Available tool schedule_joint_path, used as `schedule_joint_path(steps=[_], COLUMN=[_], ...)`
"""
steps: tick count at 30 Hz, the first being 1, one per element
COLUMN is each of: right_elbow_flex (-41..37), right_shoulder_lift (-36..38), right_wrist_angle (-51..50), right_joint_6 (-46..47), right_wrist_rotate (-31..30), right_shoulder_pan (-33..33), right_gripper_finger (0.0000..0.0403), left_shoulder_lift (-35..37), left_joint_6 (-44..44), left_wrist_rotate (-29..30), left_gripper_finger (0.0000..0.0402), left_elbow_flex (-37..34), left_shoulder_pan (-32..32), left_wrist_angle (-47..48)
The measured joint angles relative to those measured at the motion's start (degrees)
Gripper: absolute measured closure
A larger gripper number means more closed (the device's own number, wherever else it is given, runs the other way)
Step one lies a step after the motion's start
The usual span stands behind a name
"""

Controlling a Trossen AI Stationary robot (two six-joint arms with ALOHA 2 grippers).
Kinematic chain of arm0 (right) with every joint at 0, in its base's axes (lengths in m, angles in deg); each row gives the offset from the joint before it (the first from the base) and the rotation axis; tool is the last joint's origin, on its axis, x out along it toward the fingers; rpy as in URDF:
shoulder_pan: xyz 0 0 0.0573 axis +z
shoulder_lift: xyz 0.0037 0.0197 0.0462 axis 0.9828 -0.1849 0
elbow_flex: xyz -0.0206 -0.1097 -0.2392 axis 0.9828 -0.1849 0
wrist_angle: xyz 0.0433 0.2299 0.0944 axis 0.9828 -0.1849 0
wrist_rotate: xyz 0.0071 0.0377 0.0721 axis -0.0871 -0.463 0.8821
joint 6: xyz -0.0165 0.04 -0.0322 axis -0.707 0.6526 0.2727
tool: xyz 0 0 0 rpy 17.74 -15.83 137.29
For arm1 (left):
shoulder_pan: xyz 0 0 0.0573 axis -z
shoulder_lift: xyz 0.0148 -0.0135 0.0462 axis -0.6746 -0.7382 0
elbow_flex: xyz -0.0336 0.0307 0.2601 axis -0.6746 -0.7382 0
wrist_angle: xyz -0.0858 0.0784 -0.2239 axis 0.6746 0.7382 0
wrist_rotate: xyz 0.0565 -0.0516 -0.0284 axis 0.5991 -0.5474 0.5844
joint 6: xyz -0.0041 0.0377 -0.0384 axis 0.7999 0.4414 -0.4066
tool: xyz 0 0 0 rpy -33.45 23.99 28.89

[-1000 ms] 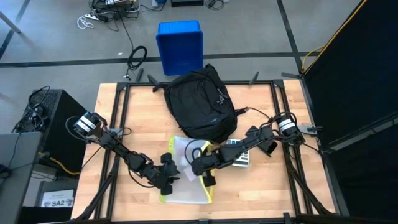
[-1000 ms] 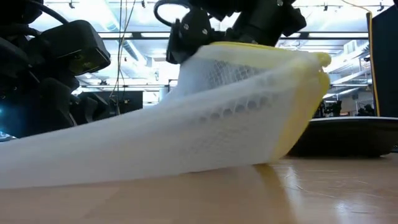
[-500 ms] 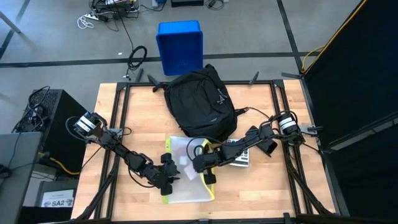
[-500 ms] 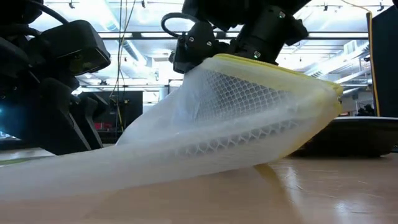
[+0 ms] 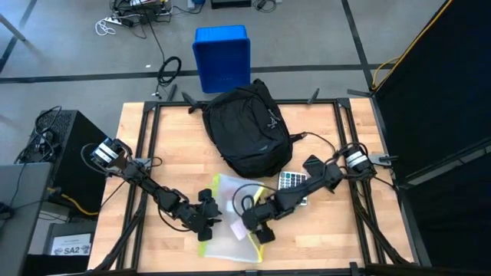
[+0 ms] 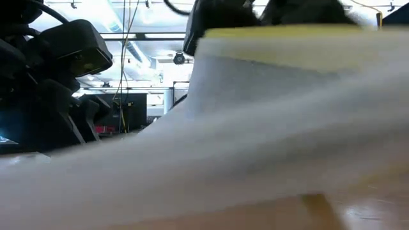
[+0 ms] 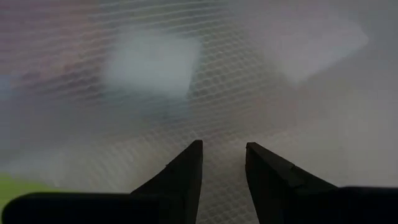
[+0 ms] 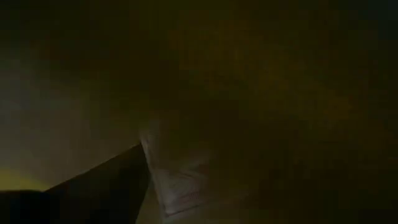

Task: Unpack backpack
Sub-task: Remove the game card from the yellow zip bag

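Note:
The black backpack point(image 5: 247, 130) lies flat at the table's far middle. A white mesh pouch with yellow edging point(image 5: 224, 224) lies near the table's near edge and fills the low view point(image 6: 255, 128). My right gripper point(image 5: 257, 228) is shut on the pouch's right side. My left gripper point(image 5: 207, 218) is at the pouch's left edge. Its fingers point(image 7: 186, 177) are a little apart with the mesh point(image 7: 186, 81) close in front, and I cannot tell whether they touch it. My right gripper holds the pouch by its yellow-edged right side point(image 6: 287, 35), coming from above. That side is raised off the table and the pouch slopes down toward the table's left, where it lies on the wood. The pouch covers the right wrist view, so the fingers' place is hidden.
A grey calculator point(image 5: 291, 184) lies on the table just right of the pouch, under my right arm. A blue plastic bin point(image 5: 222, 55) stands on the floor beyond the table's far edge. Bare wood lies at the table's left and far right.
My right gripper has moved toward the table's near edge with the pouch's yellow-edged side. The pouch has slid toward the near edge, away from the backpack. More of the calculator shows now.

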Motion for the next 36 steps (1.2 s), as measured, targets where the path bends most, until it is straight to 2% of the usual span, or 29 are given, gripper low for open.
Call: schedule_joint_path(steps=[4,14,21,28,36], right_elbow_flex=[0.6,0.8,2.7,5.7,6.1], right_shoulder_lift=[0.0,-0.2,-0.2,-0.2,-0.2], right_wrist_angle=[-0.4,1.8,1.6,1.8,3.2], right_joint_6=[-0.4,-4.6,-4.9,-5.0,-6.3], right_wrist_rotate=[-3.7,-5.4,-5.3,-2.5,-0.7], right_shoulder_pan=[1.3,-0.1,-0.2,0.7,-0.5], right_gripper_finger=[0.0044,0.0038,0.0040,0.0032,0.0042], left_shoulder_lift=[0.0,0.0,0.0,0.0,0.0], left_joint_6=[0.0,0.0,0.0,0.0,0.0], left_wrist_rotate=[0.2,0.2,0.2,0.2,0.2], left_gripper_finger=[0.0305,0.0305,0.0305,0.0305,0.0305], left_elbow_flex=[0.0,0.0,0.0,0.0,0.0], left_shoulder_pan=[0.0,0.0,0.0,0.0,0.0], left_wrist_angle=[0.0,0.0,-0.1,-0.1,-0.3])
